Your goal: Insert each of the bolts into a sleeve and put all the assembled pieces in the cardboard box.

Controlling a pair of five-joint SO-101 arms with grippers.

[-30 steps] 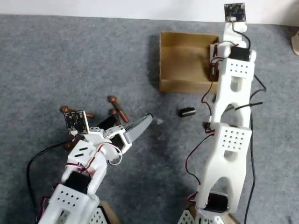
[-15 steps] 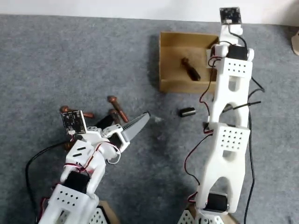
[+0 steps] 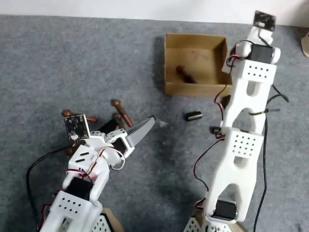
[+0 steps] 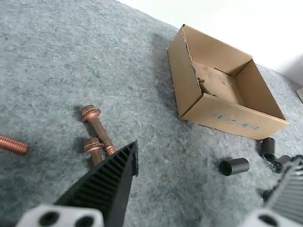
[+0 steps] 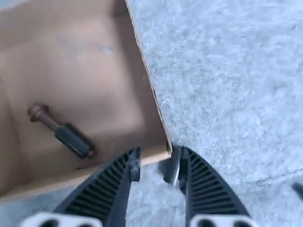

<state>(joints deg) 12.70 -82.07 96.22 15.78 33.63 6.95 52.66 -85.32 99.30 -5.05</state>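
Since one sleeved copper bolt (image 5: pixel 61 132) lies in the brown cardboard box (image 3: pixel 193 89) at twelve o'clock, the right pincer (image 5: pixel 156 163) hangs parted, empty. The left pincer (image 4: pixel 213 161) gapes toward loose copper bolts (image 4: pixel 94 125) at nine o'clock.

Place: a robotics lab or a hobby workbench; I cannot tell which.
Surface: a grey felt mat (image 3: pixel 72 58) covers the table.
Machines: white left arm (image 3: pixel 87 169) at 7 o'clock and right arm (image 3: pixel 244 145) at 4 o'clock, with bare wires (image 3: pixel 195 166) and a circuit board (image 3: pixel 77 126).
Parts: loose bolts (image 3: pixel 120 111) at 9 o'clock, cardboard box (image 3: pixel 193 89) at 1 o'clock.
Background: white wall (image 3: pixel 120 8) at 12 o'clock.
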